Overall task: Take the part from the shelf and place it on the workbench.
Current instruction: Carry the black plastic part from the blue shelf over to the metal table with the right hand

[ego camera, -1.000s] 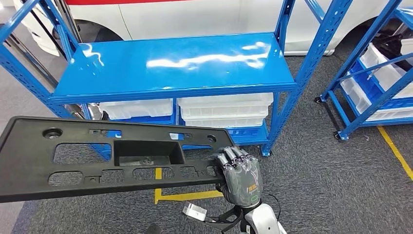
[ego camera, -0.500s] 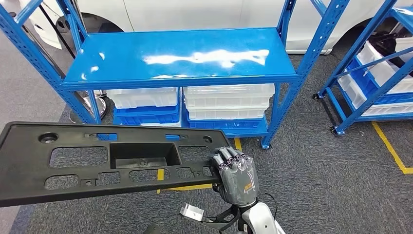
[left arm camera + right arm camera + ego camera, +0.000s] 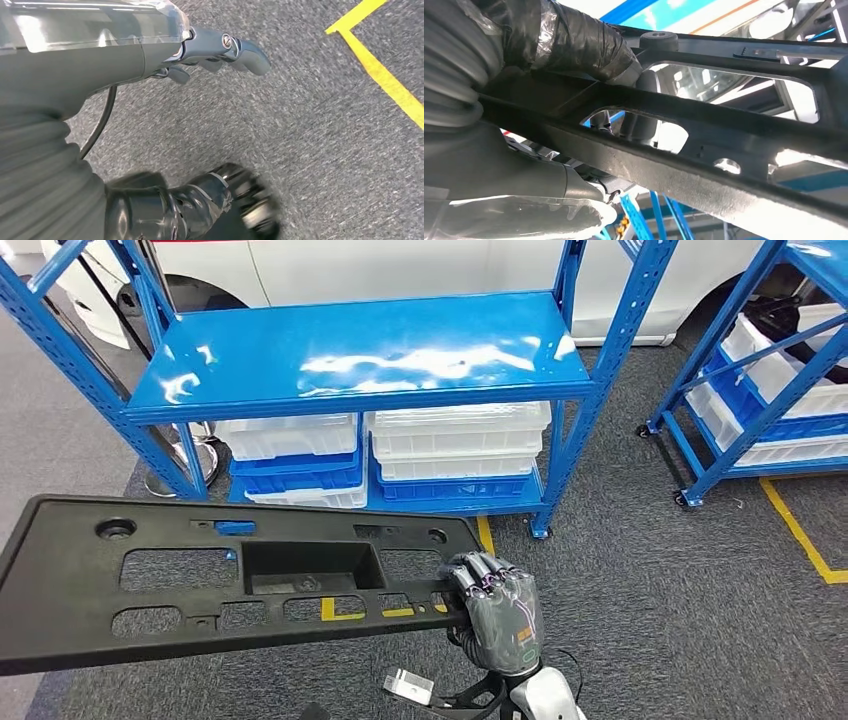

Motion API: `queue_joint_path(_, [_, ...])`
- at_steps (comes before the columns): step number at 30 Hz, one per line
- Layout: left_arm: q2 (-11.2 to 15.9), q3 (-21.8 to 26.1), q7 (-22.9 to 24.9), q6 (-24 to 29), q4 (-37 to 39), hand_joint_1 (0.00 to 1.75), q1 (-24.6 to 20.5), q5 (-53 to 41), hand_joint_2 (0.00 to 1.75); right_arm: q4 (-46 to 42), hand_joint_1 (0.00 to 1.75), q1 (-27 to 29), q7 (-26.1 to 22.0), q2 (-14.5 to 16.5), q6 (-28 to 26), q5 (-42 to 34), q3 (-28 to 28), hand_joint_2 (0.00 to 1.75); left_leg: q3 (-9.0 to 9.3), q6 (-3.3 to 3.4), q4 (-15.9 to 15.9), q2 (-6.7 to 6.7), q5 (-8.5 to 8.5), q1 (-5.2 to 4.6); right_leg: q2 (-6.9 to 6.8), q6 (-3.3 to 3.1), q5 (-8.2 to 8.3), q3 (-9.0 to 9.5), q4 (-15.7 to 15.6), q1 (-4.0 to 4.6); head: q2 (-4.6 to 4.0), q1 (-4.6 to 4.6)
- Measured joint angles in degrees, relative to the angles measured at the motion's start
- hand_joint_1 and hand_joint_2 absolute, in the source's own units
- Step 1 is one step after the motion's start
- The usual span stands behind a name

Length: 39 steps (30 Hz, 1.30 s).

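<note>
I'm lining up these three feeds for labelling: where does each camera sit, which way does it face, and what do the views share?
Head view: high on the body, facing forward and down at the blue shelf; the right hand grips the black part.
Left wrist view: behind the left hand, facing down at grey carpet and yellow floor tape.
Right wrist view: behind the right hand, looking up along the part's underside.
Shared: head and right wrist views show the part and right hand.

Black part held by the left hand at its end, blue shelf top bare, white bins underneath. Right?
Wrong hand. The right hand grips the black part at its end, as the head view shows; the left hand holds nothing, hanging over the carpet. The blue shelf top is bare, with white bins underneath.
</note>
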Motion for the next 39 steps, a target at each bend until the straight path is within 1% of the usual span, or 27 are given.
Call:
queue_joint_path(1, [0.0, 0.0, -0.1, 0.0, 0.0, 0.0, 0.0, 0.0, 1.75, -0.3, 1.75, 0.2, -0.1, 0.0, 0.0, 0.0, -0.3, 1.75, 0.99, 0.27, -1.9, -0.25, 0.16, -0.12, 0.09, 0.27, 0.15, -0.13, 0.0, 0.03, 0.0, 0.01])
queue_joint_path(2, [0.1, 0.0, -0.1, 0.0, 0.0, 0.0, 0.0, 0.1, 1.75, -0.5, 1.75, 0.3, -0.1, 0.0, 0.0, 0.0, -0.6, 1.75, 1.26, 0.46, -2.6, -0.38, -0.06, -0.24, 0.17, 0.59, 0.33, -0.27, 0.0, 0.03, 0.0, 0.01])
queue_joint_path(4, [0.1, 0.0, -0.2, 0.0, 0.0, 0.0, 0.1, 0.1, 1.75, -0.9, 1.75, 0.6, -0.2, 0.0, 0.0, 0.0, -1.2, 1.75, 1.16, 1.04, -3.4, -0.1, 0.32, -0.11, 0.33, 1.25, 0.48, -0.37, 0.0, 0.03, 0.0, 0.03])
queue_joint_path(5, [0.1, 0.0, -0.2, 0.0, 0.0, 0.0, 0.1, 0.2, 1.75, -1.1, 1.75, 0.8, -0.4, 0.0, 0.0, 0.1, -1.6, 1.75, 1.19, 1.48, -3.8, 0.08, 0.62, 0.02, 0.31, 1.55, -0.02, -0.66, 0.6, 0.06, 0.0, 0.06])
queue_joint_path(7, [0.1, 0.0, -0.3, 0.0, 0.0, 0.0, 0.0, 0.3, 1.75, -1.8, 1.75, 1.4, -1.2, 0.0, 0.0, 0.3, -2.6, 1.75, 1.12, 2.27, -4.4, 0.54, 1.19, 0.25, 0.23, 2.01, -2.84, -2.61, 4.7, 0.04, 0.0, 0.14])
queue_joint_path(9, [0.1, 0.0, -0.4, 0.0, 0.0, 0.0, 0.2, 0.7, 1.75, -2.4, 1.75, 2.4, -2.1, -0.1, 0.0, 0.4, -3.7, 1.75, 0.72, 2.54, -4.3, 0.93, 1.32, 0.18, 0.18, 2.37, -6.36, -5.97, 11.9, -0.08, 0.0, 0.18])
queue_joint_path(10, [0.1, 0.0, -0.5, 0.0, 0.0, 0.0, 0.3, 0.9, 1.75, -2.8, 1.75, 3.0, -2.4, -0.1, 0.0, 0.5, -4.4, 1.75, 0.56, 2.55, -4.2, 1.14, 1.33, 0.16, 0.16, 2.54, -7.09, -7.12, 14.4, -0.19, 0.0, 0.19])
queue_joint_path(11, [0.1, 0.0, -0.6, 0.0, 0.0, 0.0, 0.4, 1.1, 1.75, -3.2, 1.75, 3.6, -2.8, -0.1, 0.0, 0.7, -5.0, 1.75, 0.43, 2.53, -4.1, 1.35, 1.32, 0.17, 0.11, 2.68, -6.79, -7.35, 15.2, -0.34, 0.0, 0.18])
queue_joint_path(12, [0.0, 0.0, -0.7, 0.0, 0.0, 0.0, 0.4, 1.3, 1.75, -3.7, 1.75, 4.3, -3.1, -0.1, 0.0, 0.8, -5.8, 1.75, 0.36, 2.46, -3.9, 1.55, 1.27, 0.18, -0.04, 2.78, -5.41, -6.39, 13.5, -0.52, 0.0, 0.19])
queue_joint_path(14, [0.0, 0.0, -0.8, 0.0, 0.0, 0.0, 0.5, 1.5, 1.75, -5.0, 1.75, 5.4, -3.8, -0.1, 0.0, 0.9, -7.5, 1.75, 0.26, 2.08, -3.3, 1.91, 1.0, 0.15, -1.01, 2.77, -1.99, -2.43, 6.2, -0.73, 0.0, 0.19])
queue_joint_path(15, [0.1, 0.0, -0.9, 0.1, 0.0, 0.0, 0.5, 1.7, 1.75, -5.6, 1.75, 5.9, -4.1, 0.0, 0.0, 0.9, -8.3, 1.75, 0.13, 1.76, -2.9, 2.07, 0.79, 0.04, -1.46, 2.57, -0.94, -0.89, 3.0, -0.66, 0.0, 0.17])
queue_joint_path(16, [0.1, 0.0, -1.0, 0.1, 0.0, 0.0, 0.5, 1.8, 1.75, -6.2, 1.75, 6.3, -4.3, 0.0, 0.0, 1.0, -9.1, 1.75, -0.01, 1.44, -2.6, 2.25, 0.65, -0.1, -1.73, 2.33, -0.57, -0.12, 1.2, -0.55, 0.0, 0.14])
queue_joint_path(19, [0.1, 0.0, -1.2, 0.2, 0.0, 0.0, 0.6, 2.1, 1.75, -7.7, 1.75, 7.7, -5.6, 0.4, 0.0, 1.0, -11.4, 1.75, -0.25, 0.53, -2.4, 2.79, 0.57, -0.16, -1.15, 1.35, -0.42, -0.36, 0.5, -0.32, 0.0, 0.1])
queue_joint_path(21, [0.1, 0.0, -1.4, 0.2, 0.0, 0.0, 0.6, 2.4, 1.75, -9.1, 1.75, 8.9, -7.1, 1.2, 0.0, 0.9, -13.6, 1.75, -0.91, -0.03, -0.8, 2.34, -0.93, 0.04, -0.81, 0.66, -0.06, -0.42, 0.2, -0.49, 0.0, 0.09])
queue_joint_path(22, [0.1, 0.0, -1.5, 0.2, 0.0, 0.0, 0.7, 2.6, 1.75, -9.8, 1.75, 9.4, -7.9, 1.6, 0.0, 0.7, -14.7, 1.75, -1.95, -0.28, 1.7, 1.87, -2.6, 0.12, -0.65, 0.39, 0.1, -0.47, 0.1, -0.6, 0.0, 0.07])
queue_joint_path(24, [0.1, 0.0, -1.6, 0.2, 0.0, 0.0, 0.8, 2.9, 1.75, -11.0, 1.75, 10.3, -9.1, 2.2, 0.0, 0.3, -16.4, 1.75, -5.11, -0.62, 9.2, 1.15, -6.49, 0.2, -0.21, 0.15, 0.22, -0.71, 0.1, -0.54, 0.0, 0.06])
queue_joint_path(25, [0.1, 0.0, -1.6, 0.2, 0.0, 0.0, 0.9, 2.9, 1.75, -11.4, 1.75, 10.8, -9.5, 2.5, 0.0, 0.1, -17.1, 1.75, -6.44, -0.68, 12.3, 1.02, -7.57, 0.22, 0.08, 0.11, 0.25, -0.79, 0.1, -0.48, 0.0, 0.07])
queue_joint_path(26, [0.1, 0.0, -1.6, 0.2, 0.0, 0.0, 1.0, 3.0, 1.75, -11.8, 1.75, 11.1, -9.7, 2.7, 0.0, 0.0, -17.8, 1.75, -6.94, -0.64, 13.6, 0.96, -7.55, 0.22, 0.41, 0.09, 0.26, -0.84, 0.2, -0.44, 0.0, 0.07])
queue_joint_path(27, [0.1, 0.0, -1.6, 0.2, 0.0, 0.0, 1.1, 3.0, 1.75, -12.1, 1.75, 11.4, -9.8, 2.8, 0.0, -0.1, -18.3, 1.75, -6.36, -0.51, 12.6, 0.9, -6.41, 0.21, 0.8, 0.08, 0.27, -0.84, 0.2, -0.41, 0.0, 0.07])
queue_joint_path(28, [0.2, 0.0, -1.6, 0.2, 0.0, 0.0, 1.2, 3.0, 1.75, -12.4, 1.75, 11.6, -9.9, 3.0, 0.0, -0.1, -18.8, 1.75, -4.81, -0.29, 9.6, 0.72, -4.49, 0.2, 1.21, 0.09, 0.27, -0.8, 0.3, -0.4, 0.0, 0.07])
queue_joint_path(30, [0.2, 0.0, -1.6, 0.2, 0.0, 0.0, 1.2, 3.0, 1.75, -12.9, 1.75, 11.8, -10.0, 3.3, 0.0, -0.1, -19.4, 1.75, -1.07, 0.34, 1.7, -0.84, -1.21, 0.17, 2.01, 0.28, 0.35, -0.89, 0.5, -0.4, 0.0, 0.08])
queue_joint_path(31, [0.3, 0.0, -1.6, 0.2, 0.1, 0.0, 1.2, 3.0, 1.75, -13.0, 1.75, 11.9, -10.1, 3.4, -0.1, -0.1, -19.6, 1.75, 0.11, 0.58, -1.0, -1.54, -0.47, 0.11, 2.36, 0.53, 0.47, -1.09, 0.5, -0.42, 0.0, 0.08])
queue_joint_path(32, [0.3, 0.0, -1.7, 0.2, 0.1, 0.0, 1.2, 3.1, 1.75, -13.2, 1.75, 12.1, -10.4, 3.5, -0.1, -0.2, -19.9, 1.75, 0.62, 0.74, -2.3, -2.08, -0.35, 0.02, 2.68, 0.86, 0.62, -1.31, 0.5, -0.48, 0.0, 0.09])
queue_joint_path(34, [0.4, 0.0, -1.8, 0.2, 0.1, 0.0, 1.1, 3.3, 1.75, -13.8, 1.75, 12.6, -11.5, 4.0, -0.1, -0.5, -20.8, 1.75, 0.71, 1.08, -2.9, -1.75, -0.15, 0.01, 3.24, 1.68, 0.94, -1.54, 0.2, -0.52, 0.0, 0.1])
queue_joint_path(35, [0.4, 0.0, -1.8, 0.3, 0.1, 0.0, 1.1, 3.4, 1.75, -14.3, 1.75, 13.0, -12.3, 4.3, -0.1, -0.8, -21.5, 1.75, 0.81, 1.42, -3.3, -1.41, 0.15, 0.12, 3.11, 2.0, 0.82, -1.63, 0.4, -0.49, 0.0, 0.11])
queue_joint_path(37, [0.4, 0.0, -2.0, 0.3, 0.1, 0.0, 1.1, 3.8, 1.75, -15.3, 1.75, 13.5, -14.0, 4.9, -0.1, -1.6, -23.1, 1.75, 1.02, 2.21, -4.1, -0.55, 0.72, 0.38, 1.97, 2.41, -1.2, -2.91, 3.1, -0.34, 0.0, 0.18])
queue_joint_path(39, [0.4, 0.0, -2.2, 0.3, 0.1, 0.0, 1.3, 4.1, 1.75, -16.4, 1.75, 14.3, -15.6, 5.6, -0.1, -2.7, -24.6, 1.75, 0.99, 2.58, -4.2, 0.36, 0.82, 0.27, 0.76, 2.61, -4.93, -6.04, 9.9, -0.41, 0.0, 0.25])
